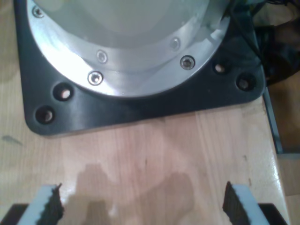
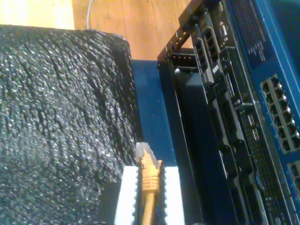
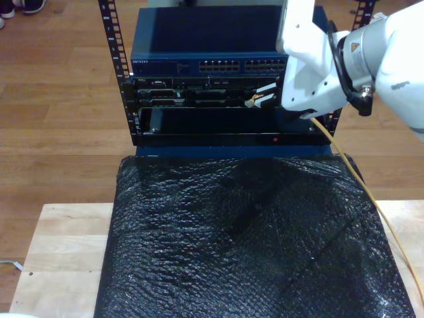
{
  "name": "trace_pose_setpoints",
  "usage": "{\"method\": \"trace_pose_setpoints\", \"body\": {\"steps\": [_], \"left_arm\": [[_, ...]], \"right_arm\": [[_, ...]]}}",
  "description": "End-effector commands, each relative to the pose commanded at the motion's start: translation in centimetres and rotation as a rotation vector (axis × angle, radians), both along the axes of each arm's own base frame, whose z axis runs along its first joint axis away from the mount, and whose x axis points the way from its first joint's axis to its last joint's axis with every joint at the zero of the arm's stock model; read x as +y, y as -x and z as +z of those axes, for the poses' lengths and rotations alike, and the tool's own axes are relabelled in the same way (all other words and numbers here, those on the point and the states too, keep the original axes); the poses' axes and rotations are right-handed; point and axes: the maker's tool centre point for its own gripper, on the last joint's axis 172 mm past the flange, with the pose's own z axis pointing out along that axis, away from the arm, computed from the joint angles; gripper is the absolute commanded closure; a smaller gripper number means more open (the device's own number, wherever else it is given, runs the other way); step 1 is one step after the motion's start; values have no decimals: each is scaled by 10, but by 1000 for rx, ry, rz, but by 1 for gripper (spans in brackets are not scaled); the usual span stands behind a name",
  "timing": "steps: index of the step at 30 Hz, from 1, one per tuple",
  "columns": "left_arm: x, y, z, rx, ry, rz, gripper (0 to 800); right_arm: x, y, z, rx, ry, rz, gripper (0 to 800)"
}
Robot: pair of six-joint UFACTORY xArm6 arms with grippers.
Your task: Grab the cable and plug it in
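Plug (image 2: 145, 157) first: we hold the cable (image 3: 371, 199) in my second gripper (image 2: 149, 187), whose pads are clamped on the yellow boot just behind the clear tip, so the plug juts out past the fingertips. In the exterior view that gripper (image 3: 264, 94) hangs in front of the rack (image 3: 122, 99), level with the black units just below the switch (image 3: 199, 59) and toward the switch's right end as that view shows it.

What the coming move turns on, we judge, is the line from plug to port. The plug's long axis points along the rack face, while the switch's rows of ports (image 3: 218, 66) lie a little above it and slightly toward the exterior view's left. In the second wrist view those ports (image 2: 281, 112) sit off to one side of the plug's axis, not ahead of it, so we think a lift, a small sideways shift and a turn toward the rack are needed before pushing in.

My first gripper (image 1: 140, 206) is far from all this; its jaws stand apart over bare wood (image 1: 154, 150) beside a black base plate (image 1: 140, 105), holding nothing.

The cable is thin and yellow-orange. Behind the gripper it droops away from the rack, running down past the black mat (image 3: 245, 238) along that mat's edge on the exterior view's right.
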Motion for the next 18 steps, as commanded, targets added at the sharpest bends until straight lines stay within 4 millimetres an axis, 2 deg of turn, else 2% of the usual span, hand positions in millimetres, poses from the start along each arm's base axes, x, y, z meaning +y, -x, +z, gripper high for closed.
{"method": "trace_pose_setpoints", "body": {"steps": [3,6,11,15,18], "left_arm": [[0,0,0,0,0,0,0],[0,0,0,1,0,1,0],[0,0,0,1,0,1,0],[0,0,0,0,0,0,0],[0,0,0,1,0,1,0]], "right_arm": [[-8,-10,5,-41,27,-23,800],[-10,-10,4,-52,52,-19,800],[-17,-13,-10,-72,77,-51,800],[5,-8,-25,-165,142,-40,800],[9,-12,-18,-241,201,-19,800]]}}
